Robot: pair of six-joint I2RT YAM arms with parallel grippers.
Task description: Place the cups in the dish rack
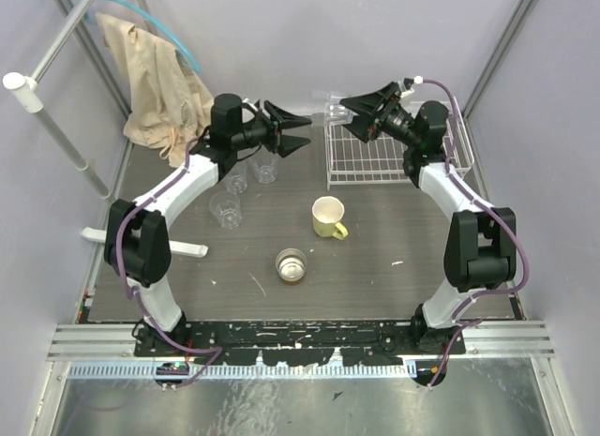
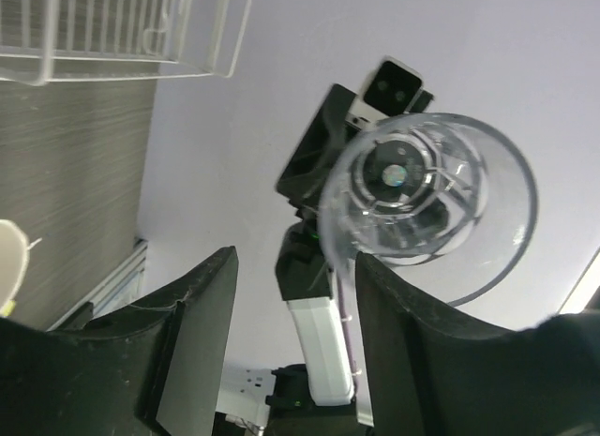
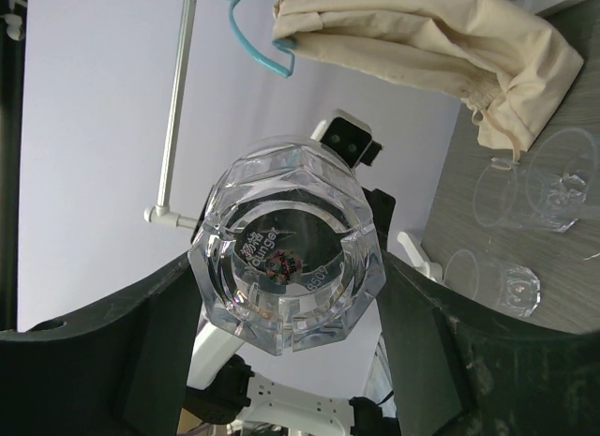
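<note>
- We see a small clear faceted glass tumbler (image 3: 291,258) in the air between the two arms. It is tipped on its side near the far left corner of the white wire dish rack (image 1: 375,159) and is not yet inside it.
- The right gripper (image 1: 349,117) holds this tumbler at its thick base end, with a dark finger (image 3: 441,361) against each side. The open mouth faces the left arm.
- The left gripper (image 1: 307,134) has its fingers (image 2: 197,342) spread wide and grips nothing. The tumbler's rim is close to one of them, and we cannot tell whether they touch.
- We judge the glass to be stiff, smooth and slippery, and breakable if dropped (the thick base should make it bottom-heavy). The flat facets near the base look like the surest place to hold it, and the thin rim the poorest.
- On the dark wood-grain table (image 1: 394,239) stand three more clear tumblers (image 1: 235,181), a pale yellow mug with a handle (image 1: 327,217) and a small round metallic-brown cup (image 1: 292,264). All are upright and apart from the rack.
- We judge the mug to be heavier and best gripped across its wall, away from the handle.
</note>
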